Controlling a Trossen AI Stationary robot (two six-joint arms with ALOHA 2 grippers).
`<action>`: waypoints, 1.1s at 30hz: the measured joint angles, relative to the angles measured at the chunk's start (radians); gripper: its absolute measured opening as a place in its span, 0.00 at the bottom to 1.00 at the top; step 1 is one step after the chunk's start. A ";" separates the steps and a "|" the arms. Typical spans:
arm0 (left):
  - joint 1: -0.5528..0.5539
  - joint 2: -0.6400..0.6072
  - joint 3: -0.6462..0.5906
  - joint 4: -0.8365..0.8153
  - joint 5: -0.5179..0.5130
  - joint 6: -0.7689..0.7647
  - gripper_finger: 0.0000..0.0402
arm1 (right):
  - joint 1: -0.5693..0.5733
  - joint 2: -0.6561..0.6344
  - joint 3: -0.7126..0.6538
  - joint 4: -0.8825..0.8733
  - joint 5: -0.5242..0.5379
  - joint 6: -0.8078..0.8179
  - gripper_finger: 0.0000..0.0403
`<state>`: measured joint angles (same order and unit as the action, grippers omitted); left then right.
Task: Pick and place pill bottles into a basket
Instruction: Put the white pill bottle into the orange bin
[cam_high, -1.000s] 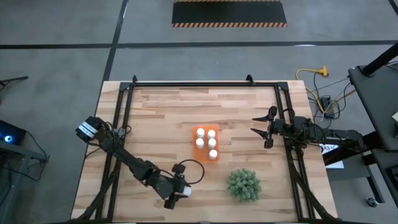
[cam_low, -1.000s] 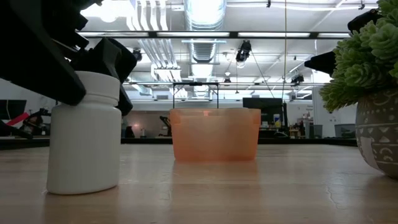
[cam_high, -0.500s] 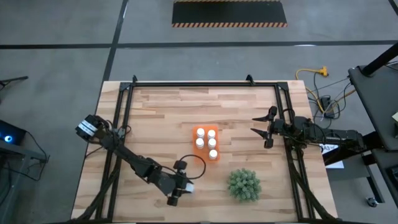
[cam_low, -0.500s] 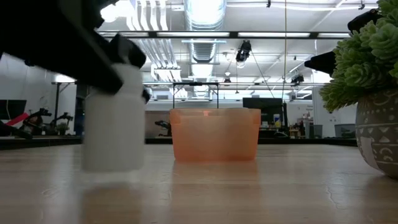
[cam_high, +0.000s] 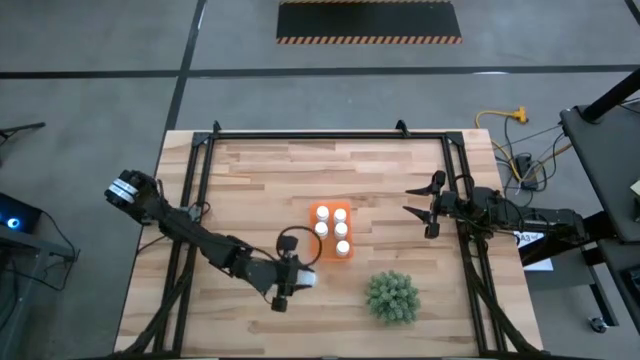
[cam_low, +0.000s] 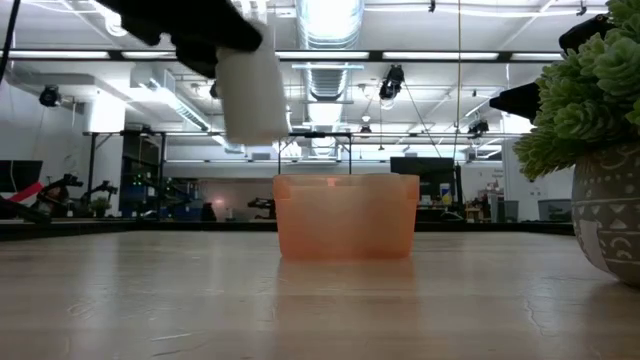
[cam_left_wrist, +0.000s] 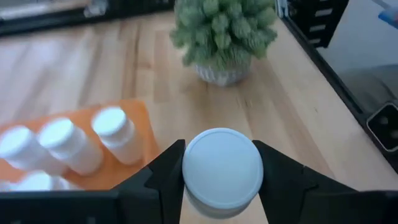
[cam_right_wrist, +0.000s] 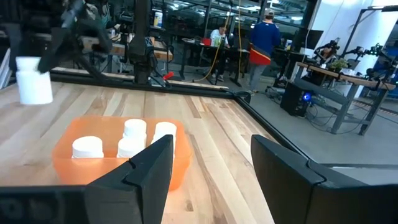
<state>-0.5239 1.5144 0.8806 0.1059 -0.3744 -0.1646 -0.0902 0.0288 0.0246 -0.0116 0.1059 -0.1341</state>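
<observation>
From above, we see the orange basket (cam_high: 332, 231) mid-table holding 5 pill bottles (cam_high: 340, 229); the left gripper (cam_high: 297, 279) grips a 6th bottle (cam_high: 305, 278) just beside the basket's near-left corner, the plant (cam_high: 391, 297) close by.

Level with the table (cam_low: 320, 300), that bottle hangs in the air, left of the basket, bare wood beneath.

The left wrist view shows both fingers (cam_left_wrist: 166, 174) pressed against its cap.

The right wrist view shows the right gripper (cam_right_wrist: 208, 165) parted and empty, beyond the basket's right side.
</observation>
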 joint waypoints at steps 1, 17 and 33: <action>0.007 -0.007 0.003 0.002 0.000 0.016 0.37 | 0.000 0.000 0.000 0.000 0.000 0.000 0.51; 0.171 -0.018 0.042 -0.010 0.069 0.126 0.37 | 0.000 0.000 0.000 0.000 0.000 0.002 0.51; 0.240 0.055 0.052 -0.012 0.075 0.093 0.37 | 0.000 0.002 0.000 0.000 0.000 0.002 0.51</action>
<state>-0.2836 1.5694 0.9325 0.0942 -0.2993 -0.0715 -0.0902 0.0303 0.0246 -0.0112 0.1057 -0.1322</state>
